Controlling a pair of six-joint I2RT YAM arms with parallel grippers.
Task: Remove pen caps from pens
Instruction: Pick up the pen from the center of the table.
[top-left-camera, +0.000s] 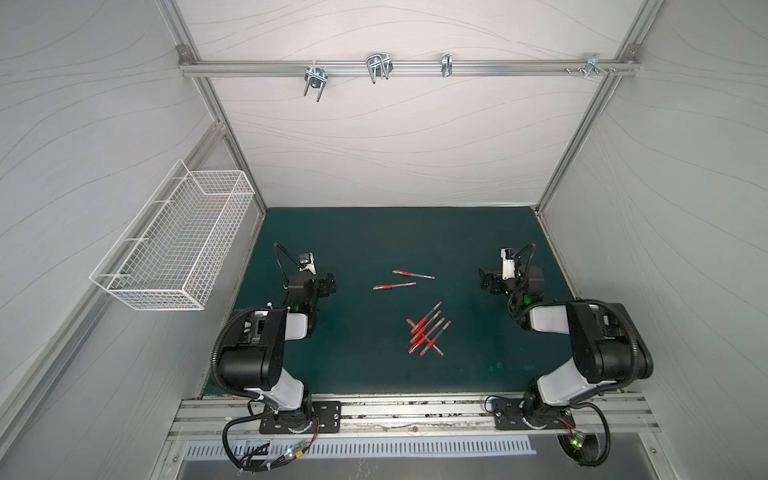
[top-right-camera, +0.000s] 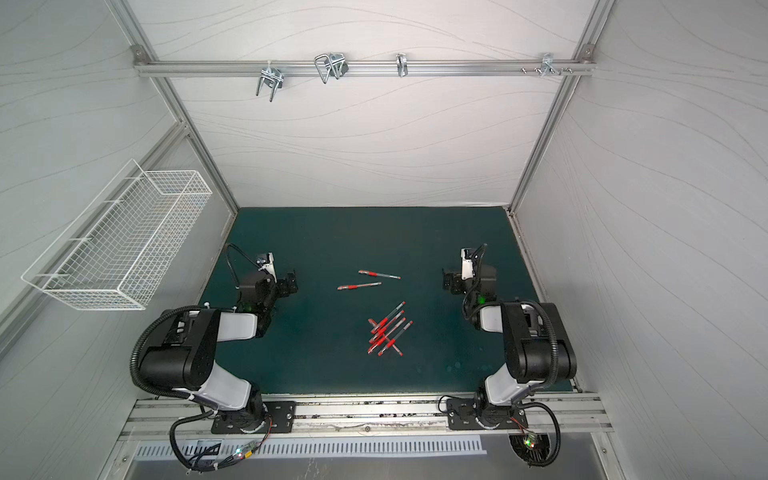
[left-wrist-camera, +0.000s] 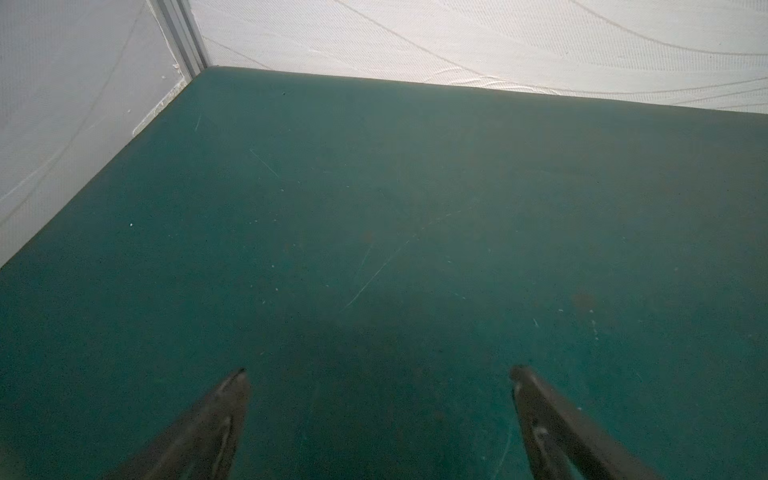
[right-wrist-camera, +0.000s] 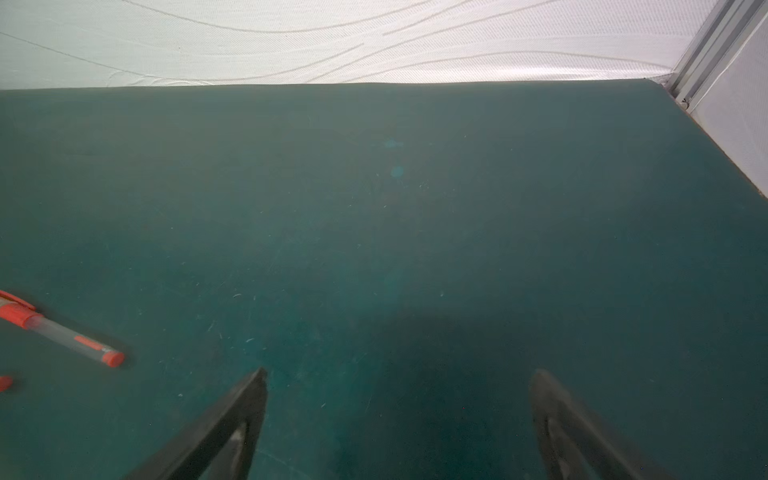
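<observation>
Several pens lie on the green mat in both top views. Two lie apart toward the back; the others form a crossed pile nearer the front. Red pen caps sit on the pens. My left gripper hangs open over bare mat, left of the pens. On the opposite side, my right gripper is open too and holds nothing. The right wrist view catches one capped pen at its edge, apart from the fingers.
A white wire basket hangs on the left wall. A metal rail with hooks runs across the back wall. White walls close the mat on three sides, and an aluminium rail carries both arm bases at the front.
</observation>
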